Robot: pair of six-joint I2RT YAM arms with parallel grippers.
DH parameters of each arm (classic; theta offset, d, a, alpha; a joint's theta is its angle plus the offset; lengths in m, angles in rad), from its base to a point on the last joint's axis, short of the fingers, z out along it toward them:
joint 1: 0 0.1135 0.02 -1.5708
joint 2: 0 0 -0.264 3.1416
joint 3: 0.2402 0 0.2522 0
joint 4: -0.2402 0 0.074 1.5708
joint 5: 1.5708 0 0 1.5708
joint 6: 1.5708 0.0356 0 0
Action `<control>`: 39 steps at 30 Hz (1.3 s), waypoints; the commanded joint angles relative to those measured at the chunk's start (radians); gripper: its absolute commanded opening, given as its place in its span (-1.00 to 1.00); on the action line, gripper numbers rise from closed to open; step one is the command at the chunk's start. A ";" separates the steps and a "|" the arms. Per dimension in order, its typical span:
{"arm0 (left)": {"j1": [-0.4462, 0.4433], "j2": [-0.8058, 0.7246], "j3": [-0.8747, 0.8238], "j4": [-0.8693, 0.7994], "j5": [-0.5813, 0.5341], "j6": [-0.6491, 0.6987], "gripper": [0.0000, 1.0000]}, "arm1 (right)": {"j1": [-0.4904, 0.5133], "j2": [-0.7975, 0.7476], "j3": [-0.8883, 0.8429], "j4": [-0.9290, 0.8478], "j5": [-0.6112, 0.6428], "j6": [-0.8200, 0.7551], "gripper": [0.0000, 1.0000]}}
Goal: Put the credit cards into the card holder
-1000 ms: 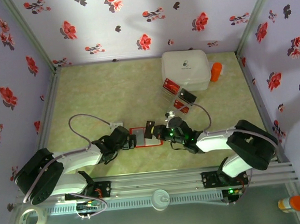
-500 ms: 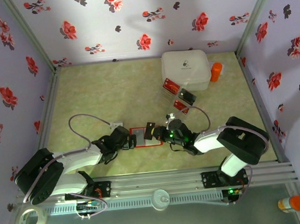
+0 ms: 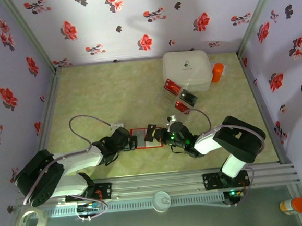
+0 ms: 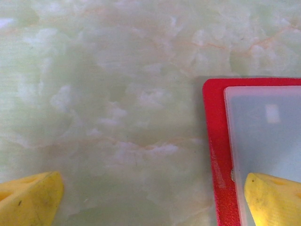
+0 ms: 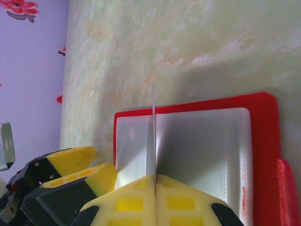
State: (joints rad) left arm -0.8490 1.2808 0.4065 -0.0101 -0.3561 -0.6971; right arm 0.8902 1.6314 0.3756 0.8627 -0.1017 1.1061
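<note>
The card holder (image 3: 140,138) lies open on the table, a red border around pale pockets (image 5: 202,141). My right gripper (image 3: 161,135) is shut on a dark credit card (image 3: 151,132). In the right wrist view this card (image 5: 154,136) is edge-on and stands upright over the pockets. My left gripper (image 3: 134,142) is open at the holder's left end, with one yellow finger (image 4: 273,197) over the pocket edge and the other (image 4: 28,197) over bare table. More credit cards, red (image 3: 172,86) and dark (image 3: 187,97), sit in a clear tray.
A white box (image 3: 187,70) stands at the back right with an orange bottle (image 3: 218,71) beside it. The clear tray (image 3: 181,106) lies between the box and the right arm. Floral walls and metal rails close in the green marbled table (image 3: 102,96).
The right arm's elbow has swung in to the left, and its gripper has carried the card slightly lower over the holder. The left arm has stayed put.
</note>
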 commanded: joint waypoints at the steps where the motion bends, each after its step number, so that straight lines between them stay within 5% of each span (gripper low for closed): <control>1: 0.005 0.006 -0.025 -0.076 -0.010 -0.020 1.00 | 0.008 0.028 -0.011 0.056 -0.012 0.018 -1.00; 39: 0.004 -0.017 -0.043 -0.076 -0.010 -0.025 1.00 | 0.009 0.147 -0.032 0.235 -0.038 0.106 -1.00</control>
State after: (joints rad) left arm -0.8490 1.2636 0.3927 -0.0067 -0.3561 -0.6979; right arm 0.8906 1.7603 0.3576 1.0733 -0.1356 1.1931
